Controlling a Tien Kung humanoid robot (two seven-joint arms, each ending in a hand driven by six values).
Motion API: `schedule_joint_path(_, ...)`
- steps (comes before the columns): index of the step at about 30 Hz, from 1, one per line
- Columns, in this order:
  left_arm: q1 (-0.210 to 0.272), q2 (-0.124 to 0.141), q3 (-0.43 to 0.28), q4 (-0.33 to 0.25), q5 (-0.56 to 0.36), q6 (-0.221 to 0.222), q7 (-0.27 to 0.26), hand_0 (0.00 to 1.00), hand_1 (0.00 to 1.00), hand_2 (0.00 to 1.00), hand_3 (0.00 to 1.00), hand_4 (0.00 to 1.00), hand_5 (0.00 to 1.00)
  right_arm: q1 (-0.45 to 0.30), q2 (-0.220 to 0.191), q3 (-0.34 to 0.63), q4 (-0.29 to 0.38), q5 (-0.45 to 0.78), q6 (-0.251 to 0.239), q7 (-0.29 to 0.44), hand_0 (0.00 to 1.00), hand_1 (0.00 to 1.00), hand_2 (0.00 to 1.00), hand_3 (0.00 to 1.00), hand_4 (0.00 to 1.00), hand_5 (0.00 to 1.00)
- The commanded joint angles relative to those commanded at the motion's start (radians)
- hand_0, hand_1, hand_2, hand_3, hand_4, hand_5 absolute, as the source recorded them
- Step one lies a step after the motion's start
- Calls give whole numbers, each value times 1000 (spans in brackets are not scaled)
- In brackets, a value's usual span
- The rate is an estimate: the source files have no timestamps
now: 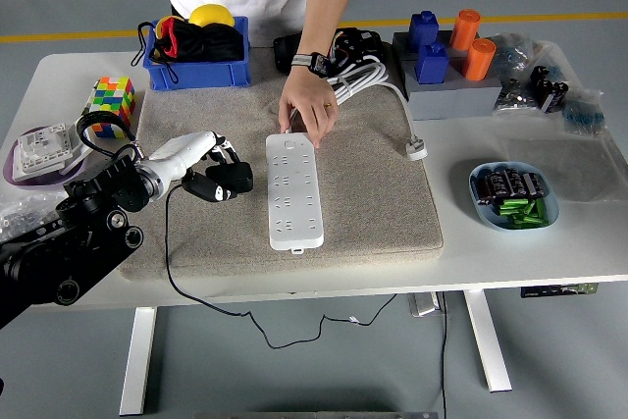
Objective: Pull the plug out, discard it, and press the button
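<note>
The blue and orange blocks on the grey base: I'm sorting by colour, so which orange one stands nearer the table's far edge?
The orange cylinder beside the far blue block; the other orange cylinder stands nearer the robot, right of the nearer blue block.

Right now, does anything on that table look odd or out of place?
Only small things: the left hand holds a black plug off the white power strip, its cord trailing over the table's near edge.

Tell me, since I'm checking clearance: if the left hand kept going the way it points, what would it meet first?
Probably the white power strip: the left hand, gripping the black plug, points right toward its long left edge.
</note>
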Motion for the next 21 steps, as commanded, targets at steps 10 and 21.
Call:
schedule_joint_path(10, 0, 1, -14, -26, 7, 3, -4, 757, 819, 768, 797, 902, 13, 1, 0, 2, 0, 1, -1, 0, 749, 666, 656, 622, 675, 512)
schedule_joint_path(21, -56, -28, 21, -43, -39, 74, -101, 442, 209, 190, 641, 323, 2, 3, -1, -5, 1, 6, -1, 1, 749, 666, 656, 622, 675, 510)
